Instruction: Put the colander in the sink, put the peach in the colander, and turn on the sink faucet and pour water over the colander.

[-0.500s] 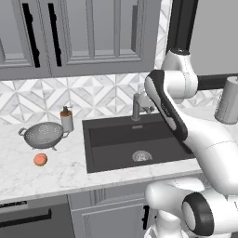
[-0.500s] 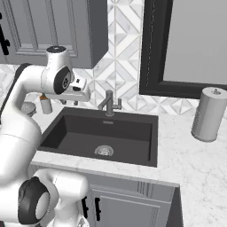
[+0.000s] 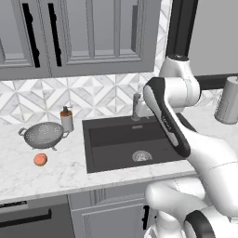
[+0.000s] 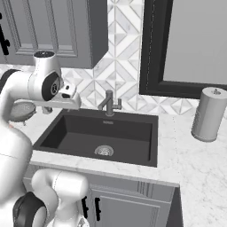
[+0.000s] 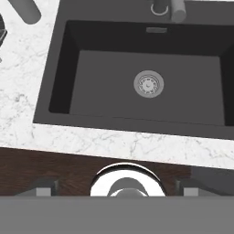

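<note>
A simulated kitchen with a white marble counter (image 3: 56, 172), grey cabinets (image 3: 88, 37) above and a patterned tile backsplash.

The dark rectangular sink (image 3: 125, 139) is sitting recessed in the counter with its round silver drain (image 3: 142, 156) near the middle of the basin floor. The basin is holding nothing. The sink faucet (image 4: 109, 103), a short grey post with an angled spout, is standing upright at the back rim of the sink, and no stream is coming from it.

The colander (image 3: 43, 135), a small grey perforated bowl with loop handles, is resting upright on the counter to the left of the sink, apart from its rim. The peach (image 3: 40, 159) is lying on the counter just in front of the colander, not touching it. A soap bottle (image 3: 67, 119) is standing beside the colander, between it and the sink's back left corner. A grey cylindrical canister (image 4: 208, 114) is standing on the counter well to the right of the sink.

The white robot arm (image 3: 186, 135) is reaching up and bending over the sink. The gripper (image 5: 117, 189) is hanging high above the front edge of the sink, looking straight down into the basin, with its two fingers spread wide apart and holding nothing.
</note>
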